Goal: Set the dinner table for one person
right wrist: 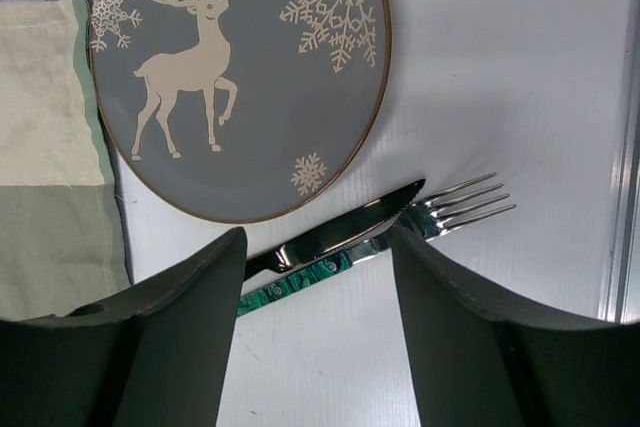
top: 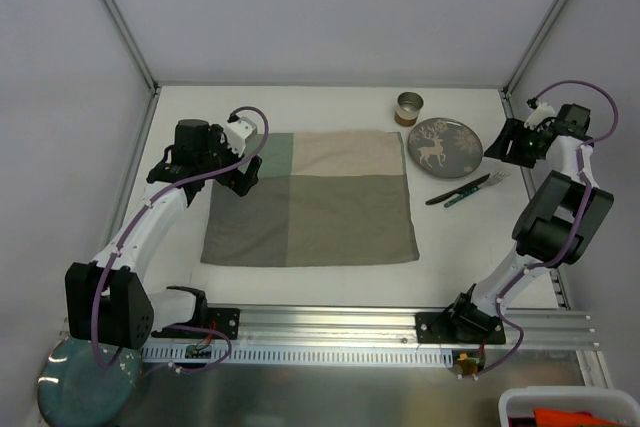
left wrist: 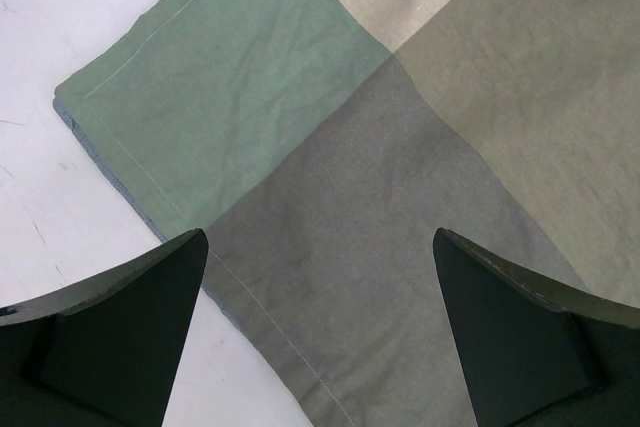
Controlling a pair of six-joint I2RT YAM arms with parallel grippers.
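The white dinner table holds a green-and-beige patchwork mat at its centre. A grey plate with a white deer lies right of the mat, off the cloth. A dark knife and a green-handled fork lie side by side below the plate. My left gripper hovers open and empty over the mat's left part; it also shows in the left wrist view. My right gripper is open and empty just right of the plate, near the fork's tines.
A small metal cup stands behind the plate near the back edge. Aluminium frame bars and white walls close in the table. The slotted mounting rail runs along the front. A teal round object and a white bin sit off the table.
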